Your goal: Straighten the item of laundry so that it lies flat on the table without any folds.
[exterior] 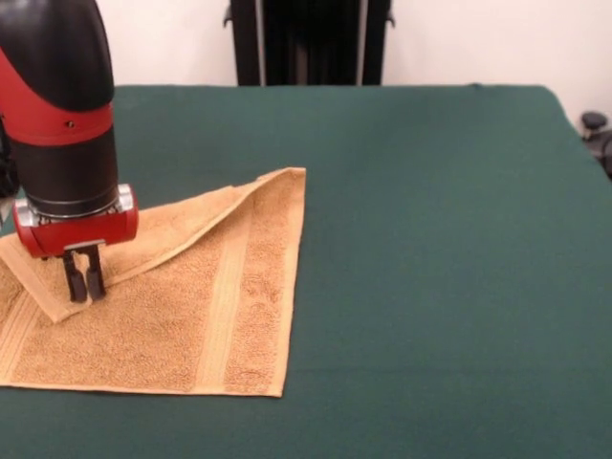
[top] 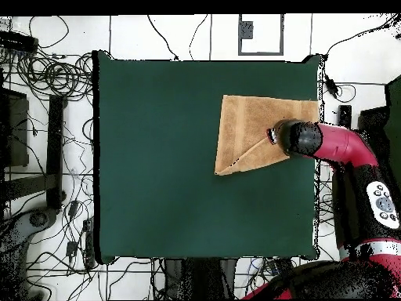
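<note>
The orange-tan towel (exterior: pixel 191 306) lies on the dark green table (exterior: pixel 430 239) at its left side. Its far edge is folded over into a long diagonal flap (exterior: pixel 182 229) that runs from the far corner down to the left. My gripper (exterior: pixel 84 287) points straight down at the lower left end of this flap. Its fingers stand close together at the flap's edge and appear shut on it. In the overhead view the towel (top: pixel 247 121) lies near the table's right edge (top: pixel 317 196), and the gripper (top: pixel 274 135) is over the folded part.
The towel's left end reaches the table's left edge in the front view. A black frame (exterior: pixel 311 43) stands at the far side. Cables and stands (top: pixel 47 117) lie on the floor around the table.
</note>
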